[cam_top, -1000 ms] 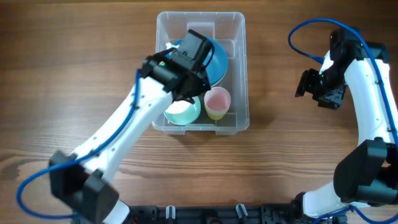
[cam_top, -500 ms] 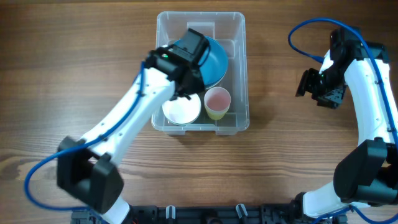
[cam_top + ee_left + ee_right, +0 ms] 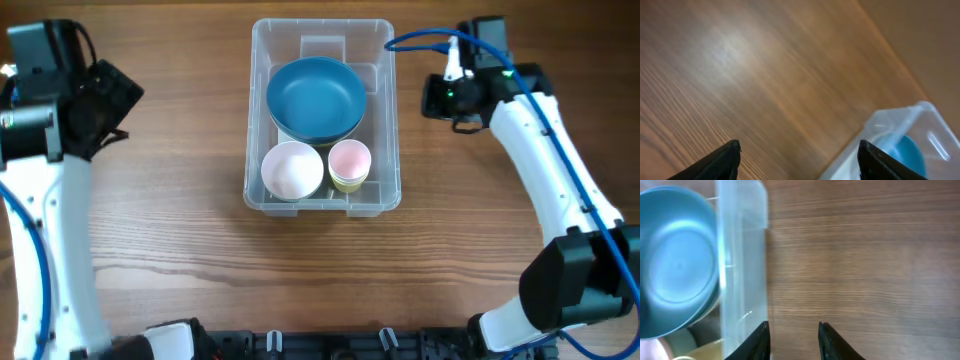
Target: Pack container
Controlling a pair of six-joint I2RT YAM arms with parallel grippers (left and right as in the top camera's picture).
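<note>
The clear container (image 3: 394, 120) stands mid-table. In it lie a blue bowl (image 3: 316, 98) at the back, a white bowl (image 3: 292, 170) front left and a pink cup (image 3: 349, 165) nested in a yellow one front right. My left gripper (image 3: 122, 98) hangs far left of the container. In the left wrist view the left gripper (image 3: 797, 150) is open and empty above the wood, with the container's corner (image 3: 900, 130) to its right. My right gripper (image 3: 430, 98) is just right of the container. Its wrist view shows the right gripper (image 3: 794, 330) narrowly open and empty beside the container wall (image 3: 742, 255).
Bare wooden tabletop (image 3: 150, 220) surrounds the container on all sides. The left arm's white links (image 3: 60, 230) run down the left edge. The right arm (image 3: 555, 190) and its blue cable arc along the right side.
My left gripper has opened, left the white bowl in the container and pulled away to the far left. My right gripper has moved up against the container's right side, its jaws narrower.
</note>
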